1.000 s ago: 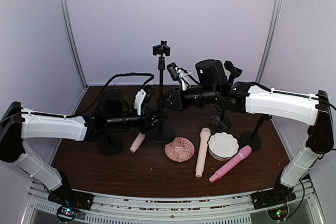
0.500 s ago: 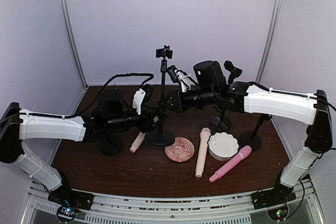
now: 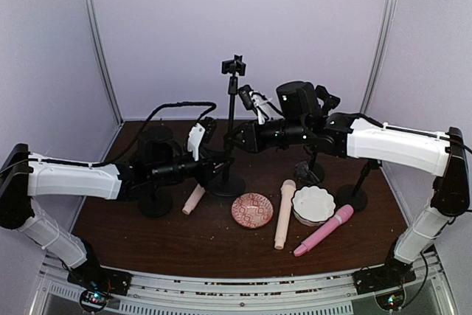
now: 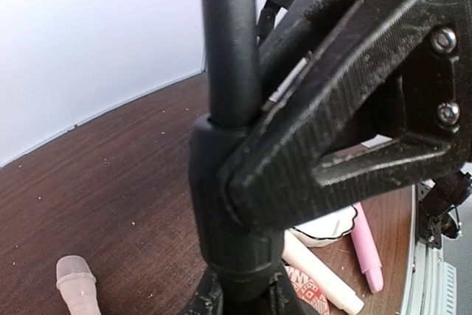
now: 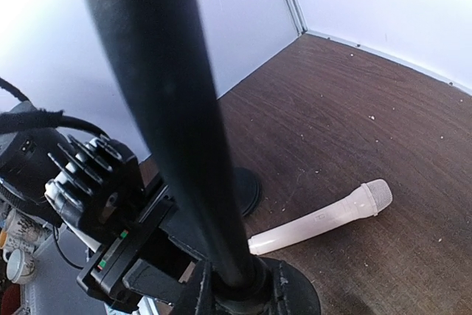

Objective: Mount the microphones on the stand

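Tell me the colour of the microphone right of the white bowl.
Pink microphone; top external view shows it best.

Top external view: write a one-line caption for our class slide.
Left gripper and right gripper hold the black stand; two cream microphones and a pink microphone lie unattached on the table.

The stand (image 3: pixel 231 112) has crept right of where it stood a second ago, round base (image 3: pixel 228 185) sliding up-frame with it, and there goes the clip (image 3: pixel 234 65) on top, higher now! Left gripper (image 3: pixel 221 161) has stayed almost still on the lower pole; right gripper (image 3: pixel 236 137) has edged right
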